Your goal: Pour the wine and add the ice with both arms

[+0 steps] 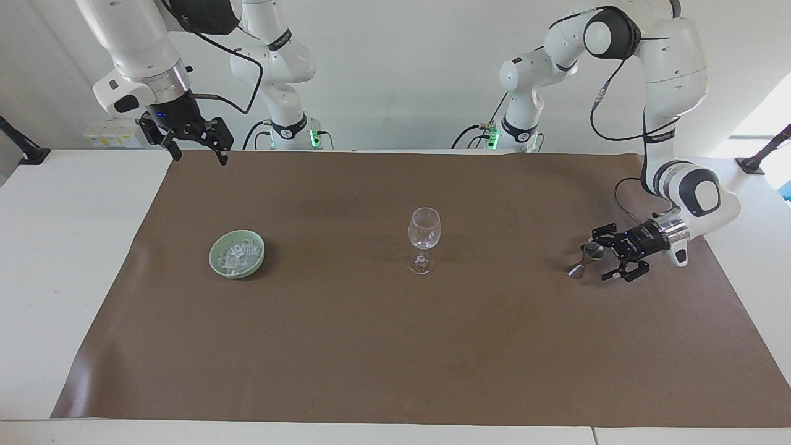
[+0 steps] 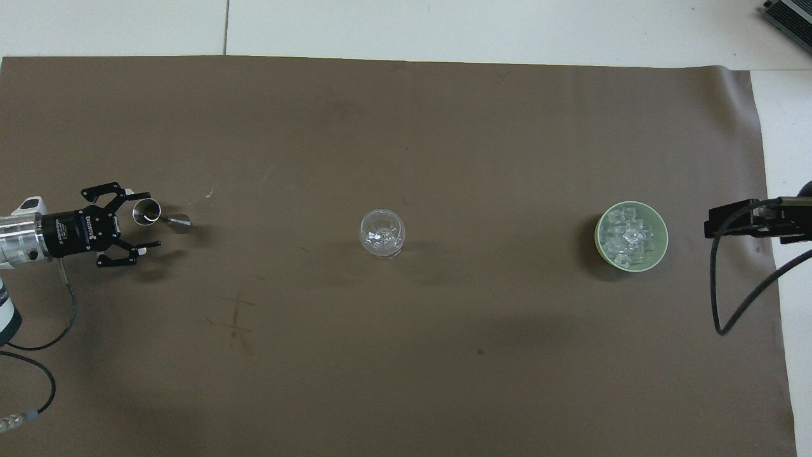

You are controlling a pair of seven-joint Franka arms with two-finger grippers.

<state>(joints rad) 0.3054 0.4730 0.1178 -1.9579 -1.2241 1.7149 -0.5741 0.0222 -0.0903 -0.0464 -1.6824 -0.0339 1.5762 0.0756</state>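
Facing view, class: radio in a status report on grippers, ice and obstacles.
Left gripper open beside the measuring cup. Right gripper open, waiting high. Ice in green bowl; wine glass upright. Nothing in the way.

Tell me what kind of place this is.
Probably a robotics lab: two white arms fixed at a table under brown paper, with staged props: wine glass, bowl of ice.
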